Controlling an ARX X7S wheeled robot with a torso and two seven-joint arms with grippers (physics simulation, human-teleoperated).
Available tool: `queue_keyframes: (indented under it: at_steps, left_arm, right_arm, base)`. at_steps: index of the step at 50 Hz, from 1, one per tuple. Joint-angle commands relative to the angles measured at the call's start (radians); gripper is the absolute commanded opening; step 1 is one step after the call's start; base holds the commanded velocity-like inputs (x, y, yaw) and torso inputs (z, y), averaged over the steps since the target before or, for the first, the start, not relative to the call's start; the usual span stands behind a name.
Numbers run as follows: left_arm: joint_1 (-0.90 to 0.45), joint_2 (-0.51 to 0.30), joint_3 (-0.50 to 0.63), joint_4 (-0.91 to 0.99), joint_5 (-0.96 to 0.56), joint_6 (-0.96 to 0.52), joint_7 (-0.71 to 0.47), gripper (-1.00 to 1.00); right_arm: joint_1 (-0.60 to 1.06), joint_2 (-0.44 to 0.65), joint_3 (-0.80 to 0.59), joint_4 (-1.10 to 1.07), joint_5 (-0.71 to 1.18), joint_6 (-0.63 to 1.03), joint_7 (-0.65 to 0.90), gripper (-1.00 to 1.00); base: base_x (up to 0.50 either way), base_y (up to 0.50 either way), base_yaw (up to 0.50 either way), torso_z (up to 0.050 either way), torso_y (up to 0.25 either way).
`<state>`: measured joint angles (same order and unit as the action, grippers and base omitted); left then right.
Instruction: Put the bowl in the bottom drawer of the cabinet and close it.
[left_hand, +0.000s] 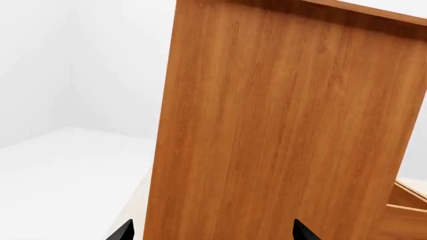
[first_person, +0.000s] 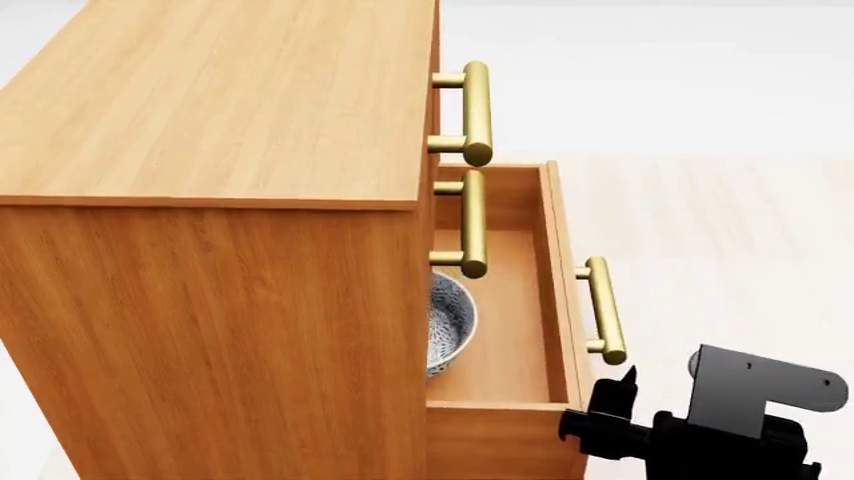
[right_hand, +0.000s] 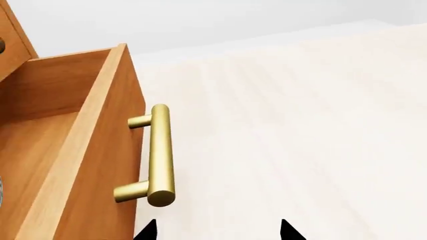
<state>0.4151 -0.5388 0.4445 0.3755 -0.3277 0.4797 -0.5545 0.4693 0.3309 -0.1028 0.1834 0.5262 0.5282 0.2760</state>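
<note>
1. The bowl (first_person: 450, 322) already lies inside the open bottom drawer (first_person: 561, 300), tucked toward the cabinet (first_person: 214, 300) side and partly hidden under the drawers above, so the step in hand is, by my reading, closing the drawer.
2. The right gripper (right_hand: 217, 231) sits just in front of the brass handle (right_hand: 159, 155), at its near end. Its fingertips stand apart and hold nothing.
3. The left gripper (left_hand: 210, 234) faces the cabinet's plain side panel, fingertips spread, empty.
4. To close well, press the drawer front squarely, near the middle of the handle rather than at its end, so the box does not skew on its slides. Push straight toward the cabinet, slowly enough that the bowl stays put.
5. The handle's long axis runs across the drawer front, leading away from the right gripper. The drawer's sliding direction is square to it. The bowl leans, its opening turned partly toward the drawer front.
</note>
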Motion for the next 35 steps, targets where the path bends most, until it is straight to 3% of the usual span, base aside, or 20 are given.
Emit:
queue_keyframes:
  at_steps: [1,35]
  left_arm:
    - [-0.001,-0.001,0.0,-0.003,-0.004,0.003,0.001,1.0]
    - [0.0,-0.004,0.002,0.0,-0.004,0.004,-0.004,1.0]
  right_arm:
    - [0.029,-0.032,0.021,0.046,-0.152,0.016,-0.059,1.0]
    - [0.041,-0.056,-0.027,0.075,-0.163,0.003,-0.065,1.0]
  base:
    - [0.02,0.0,0.01,0.0,0.0]
    - [0.01,0.0,0.01,-0.001,0.0]
